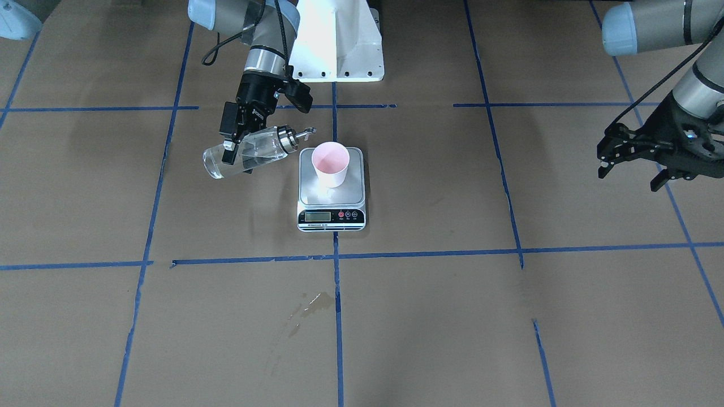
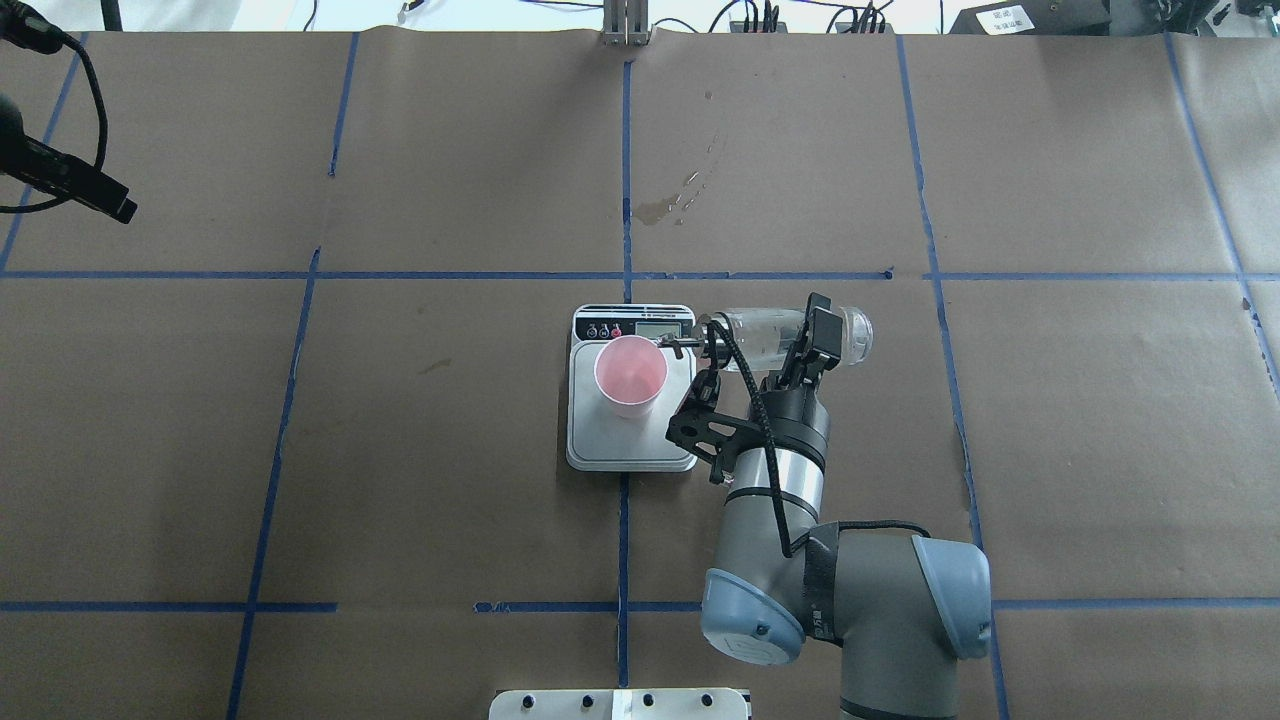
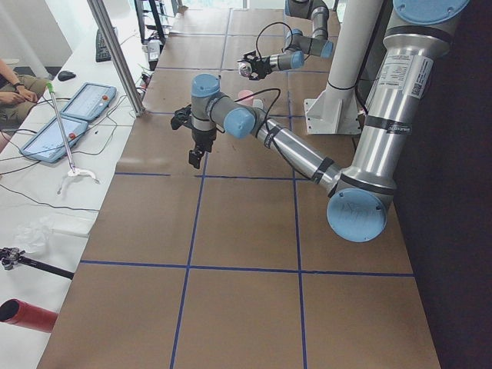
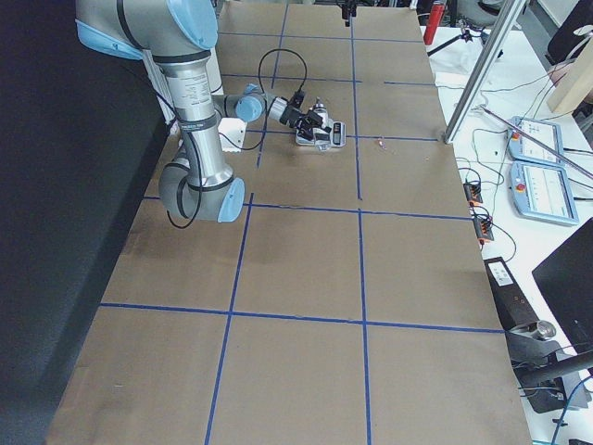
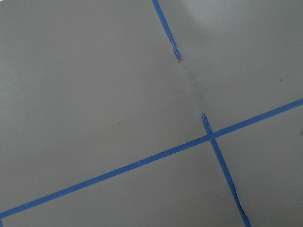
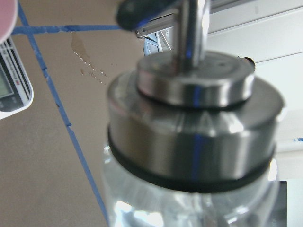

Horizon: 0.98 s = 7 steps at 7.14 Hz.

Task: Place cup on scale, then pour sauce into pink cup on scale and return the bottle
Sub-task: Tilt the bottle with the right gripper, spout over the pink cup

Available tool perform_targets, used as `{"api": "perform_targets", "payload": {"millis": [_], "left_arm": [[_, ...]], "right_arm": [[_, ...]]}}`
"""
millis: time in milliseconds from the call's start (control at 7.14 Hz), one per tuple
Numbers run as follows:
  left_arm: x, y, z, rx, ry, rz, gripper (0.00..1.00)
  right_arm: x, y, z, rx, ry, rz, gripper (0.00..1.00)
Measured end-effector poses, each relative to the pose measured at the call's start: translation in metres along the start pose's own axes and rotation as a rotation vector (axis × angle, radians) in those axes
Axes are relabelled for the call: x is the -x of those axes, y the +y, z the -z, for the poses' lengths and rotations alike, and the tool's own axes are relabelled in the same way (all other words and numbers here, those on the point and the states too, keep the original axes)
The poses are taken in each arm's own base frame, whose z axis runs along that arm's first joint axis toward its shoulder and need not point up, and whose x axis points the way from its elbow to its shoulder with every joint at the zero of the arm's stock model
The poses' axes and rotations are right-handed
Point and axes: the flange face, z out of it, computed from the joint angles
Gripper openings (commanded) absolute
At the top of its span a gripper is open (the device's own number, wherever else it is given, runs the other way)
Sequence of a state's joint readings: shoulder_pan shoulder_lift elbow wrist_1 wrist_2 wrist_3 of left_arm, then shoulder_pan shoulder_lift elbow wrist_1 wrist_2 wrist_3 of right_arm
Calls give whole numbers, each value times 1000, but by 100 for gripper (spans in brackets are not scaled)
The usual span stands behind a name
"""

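Note:
The cup [image 1: 331, 164], white outside and pink inside, stands upright on the scale [image 1: 308, 191], also seen from overhead: cup [image 2: 630, 375], scale [image 2: 620, 445]. My right gripper [image 1: 232, 151] is shut on the bottle [image 1: 257, 152] and holds it tipped almost on its side beside the scale. Overhead, the bottle [image 2: 765, 335] points its spout at the cup's rim. The clear sauce [image 1: 223, 163] lies inside the glass; I see no stream. The right wrist view is filled by the bottle's silver collar [image 6: 189, 137]. My left gripper [image 1: 629, 174] is open and empty, far off to the side.
A wet stain [image 1: 317, 302] marks the brown paper on the operators' side of the scale, also seen overhead [image 2: 660, 208]. Blue tape lines [image 1: 336, 257] grid the table. The white robot mount [image 1: 339, 39] stands behind the scale. The left wrist view shows only paper and tape.

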<state>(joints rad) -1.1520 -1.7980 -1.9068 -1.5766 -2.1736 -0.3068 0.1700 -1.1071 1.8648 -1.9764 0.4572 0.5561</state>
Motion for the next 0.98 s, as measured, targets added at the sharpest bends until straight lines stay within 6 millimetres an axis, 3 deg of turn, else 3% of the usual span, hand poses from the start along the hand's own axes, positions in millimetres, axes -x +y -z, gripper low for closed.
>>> {"api": "perform_targets", "payload": {"millis": [981], "left_arm": [[0, 1, 0, 1, 1, 1, 92]], "right_arm": [[-7, -4, -11, -1, 73, 280, 0]]}}
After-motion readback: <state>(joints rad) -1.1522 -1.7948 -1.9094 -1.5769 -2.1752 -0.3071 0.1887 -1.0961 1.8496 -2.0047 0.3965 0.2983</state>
